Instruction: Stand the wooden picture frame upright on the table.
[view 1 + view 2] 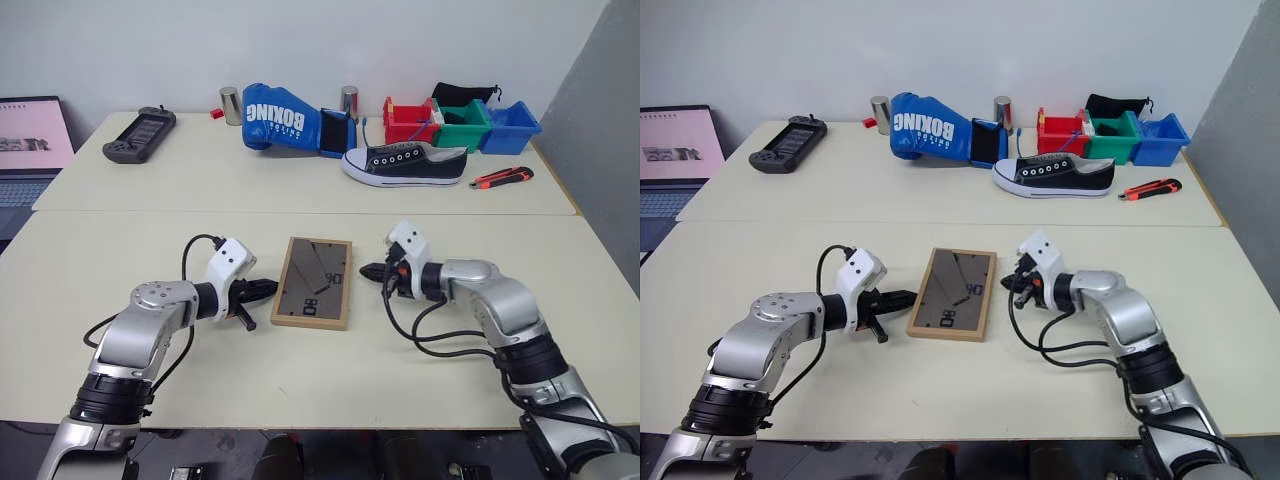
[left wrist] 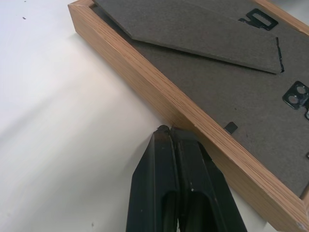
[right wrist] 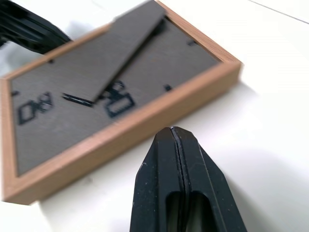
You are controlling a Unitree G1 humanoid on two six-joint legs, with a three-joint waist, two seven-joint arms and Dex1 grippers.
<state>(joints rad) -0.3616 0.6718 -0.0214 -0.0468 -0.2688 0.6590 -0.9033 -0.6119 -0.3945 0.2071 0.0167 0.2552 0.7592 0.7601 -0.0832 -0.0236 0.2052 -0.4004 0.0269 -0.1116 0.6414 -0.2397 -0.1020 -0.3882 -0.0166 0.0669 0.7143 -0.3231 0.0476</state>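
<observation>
The wooden picture frame (image 1: 314, 282) lies flat and face down on the near section of the table (image 1: 300, 390), its dark back panel, stand and clips facing up. My left gripper (image 1: 268, 289) is shut, and its tip touches the frame's left wooden edge (image 2: 159, 96). On the frame's right side, my right gripper (image 1: 368, 270) is shut too, a short gap away from the wood (image 3: 145, 116). Neither holds anything.
On the far table section lie a black game controller (image 1: 139, 134), a blue boxing glove (image 1: 285, 120), two metal cans (image 1: 230, 105), a black-and-white sneaker (image 1: 405, 164), red, green and blue bins (image 1: 460, 123) and an orange box cutter (image 1: 502, 178). A laptop (image 1: 30, 140) stands at far left.
</observation>
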